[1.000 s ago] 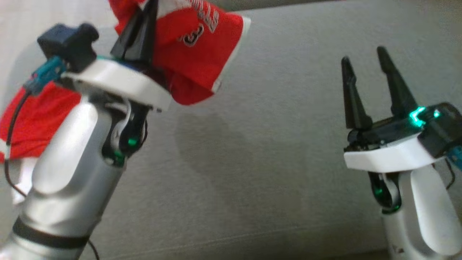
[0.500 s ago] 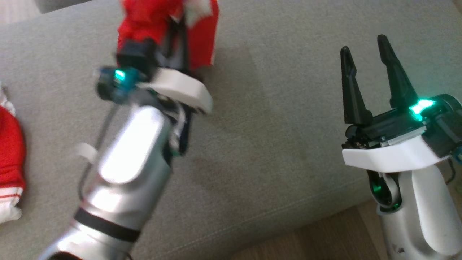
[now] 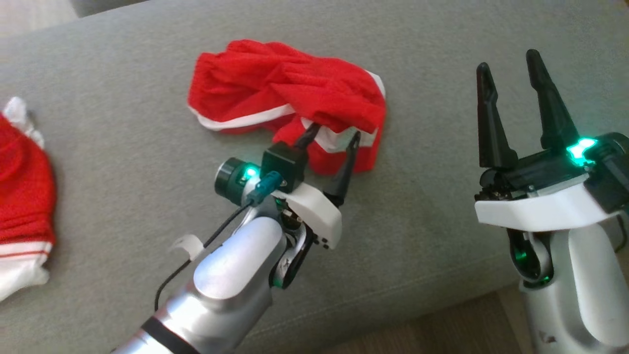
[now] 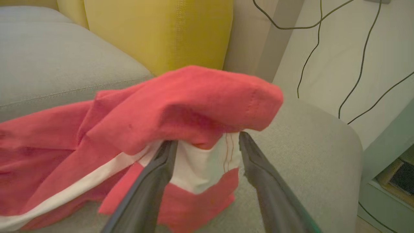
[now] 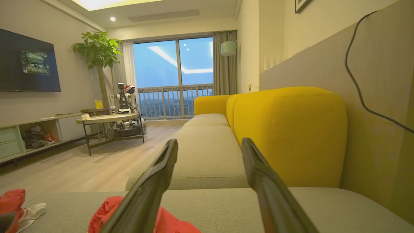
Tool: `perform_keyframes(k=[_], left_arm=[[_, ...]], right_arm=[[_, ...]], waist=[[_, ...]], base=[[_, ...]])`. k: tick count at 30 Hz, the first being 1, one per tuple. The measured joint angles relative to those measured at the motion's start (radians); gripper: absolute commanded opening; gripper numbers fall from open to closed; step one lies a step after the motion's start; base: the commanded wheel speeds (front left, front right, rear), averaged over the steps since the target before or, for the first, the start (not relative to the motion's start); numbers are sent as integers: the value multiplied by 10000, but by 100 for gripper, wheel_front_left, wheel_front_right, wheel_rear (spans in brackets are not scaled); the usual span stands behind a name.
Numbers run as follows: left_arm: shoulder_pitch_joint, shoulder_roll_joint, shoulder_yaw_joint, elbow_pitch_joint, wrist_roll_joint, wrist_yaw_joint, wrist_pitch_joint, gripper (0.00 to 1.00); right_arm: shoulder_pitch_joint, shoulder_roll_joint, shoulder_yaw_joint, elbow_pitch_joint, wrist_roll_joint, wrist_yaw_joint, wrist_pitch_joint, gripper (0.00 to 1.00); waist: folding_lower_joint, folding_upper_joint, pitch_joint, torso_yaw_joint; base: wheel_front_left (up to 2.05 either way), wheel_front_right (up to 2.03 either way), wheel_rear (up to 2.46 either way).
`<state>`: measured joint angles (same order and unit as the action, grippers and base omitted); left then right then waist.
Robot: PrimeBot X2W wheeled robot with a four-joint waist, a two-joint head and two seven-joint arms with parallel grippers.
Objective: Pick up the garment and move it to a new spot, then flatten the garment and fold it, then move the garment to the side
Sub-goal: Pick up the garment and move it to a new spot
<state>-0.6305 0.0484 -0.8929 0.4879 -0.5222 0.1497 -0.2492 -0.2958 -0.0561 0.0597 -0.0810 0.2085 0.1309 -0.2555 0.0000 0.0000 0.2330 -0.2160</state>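
Hovering empty at the right, the right hand (image 3: 508,60) has its fingers spread, as before. Just ahead, the left hand (image 3: 334,132), clamped on cloth a moment ago, now stands released, its fingers straddling the near white-trimmed edge of the red garment (image 3: 285,88). That garment, then dangling aloft, now lies crumpled on the grey sofa cushion (image 3: 422,206). Another red garment (image 3: 24,187) lies well apart at left.
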Motion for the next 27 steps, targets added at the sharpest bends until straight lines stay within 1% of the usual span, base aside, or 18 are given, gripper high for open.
perform_keyframes(k=[8, 10, 12, 16, 20, 23, 27], left_arm=[[0, 44, -305, 63, -115, -205, 12, 100], [10, 199, -268, -42, -119, -272, 12, 100], [44, 470, -71, -328, -167, -207, 10, 100], [270, 1246, 734, -1074, -163, 263, -2, 100], [1126, 1965, 1743, -2339, 130, 759, -6, 100], [2240, 2268, 2445, -3225, 412, 988, -6, 100], [3827, 2424, 3452, -4077, 886, 1072, -6, 100]], right_arm=[[38, 0, -171, 410, -337, 0, 0, 100], [114, 0, -207, 527, -441, 0, 0, 100], [282, 2, -236, 594, -525, 0, 2, 100], [592, 4, -345, 832, -631, 0, 2, 100], [918, 8, -393, 1034, -794, 0, 2, 100], [1416, 19, -527, 1175, -817, 0, 2, 100], [2053, 42, -566, 1346, -844, 0, 2, 100]], waist=[[0, 0, -388, 788], [0, 0, -543, 1034], [0, 0, -703, 1264], [0, 0, -1039, 1719], [-1, 0, -1389, 2121], [-1, 0, -1636, 2413], [-1, 0, -1866, 2690]], base=[[0, 0, 0], [0, 0, 0], [0, 0, 0], [0, 0, 0], [0, 0, 0], [0, 0, 0], [0, 0, 0]])
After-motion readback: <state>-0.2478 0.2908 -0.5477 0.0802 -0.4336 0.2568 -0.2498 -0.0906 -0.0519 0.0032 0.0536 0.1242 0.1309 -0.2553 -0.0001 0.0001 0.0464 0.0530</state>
